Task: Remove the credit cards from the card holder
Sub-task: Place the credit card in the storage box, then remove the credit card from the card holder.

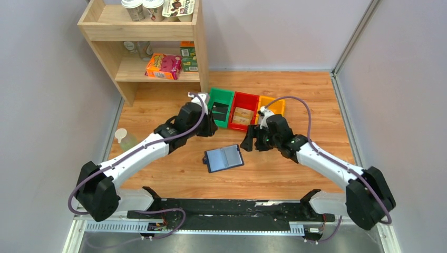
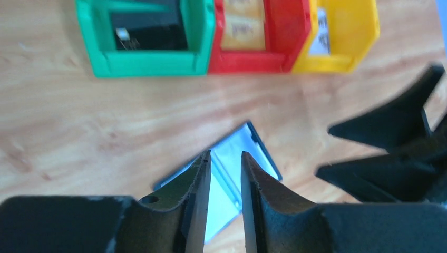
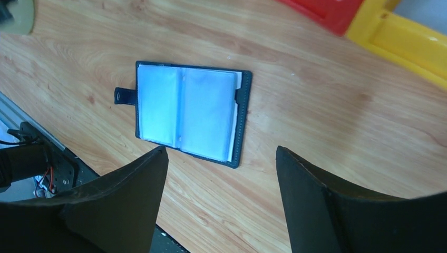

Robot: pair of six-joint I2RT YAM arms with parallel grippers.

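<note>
Card holder [image 1: 224,158] lies open near left gripper [image 1: 210,127] and right gripper [image 1: 251,143], both hovering.

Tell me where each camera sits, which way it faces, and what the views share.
Top view: above and behind the arms, looking down on the table; both arms show, bases at the bottom.
Left wrist: mounted behind the left gripper, facing the card holder and bins; right gripper at the right edge.
Right wrist: mounted behind the right gripper, looking down at the card holder between its own open fingers.
Shared: all three show the open card holder.
</note>
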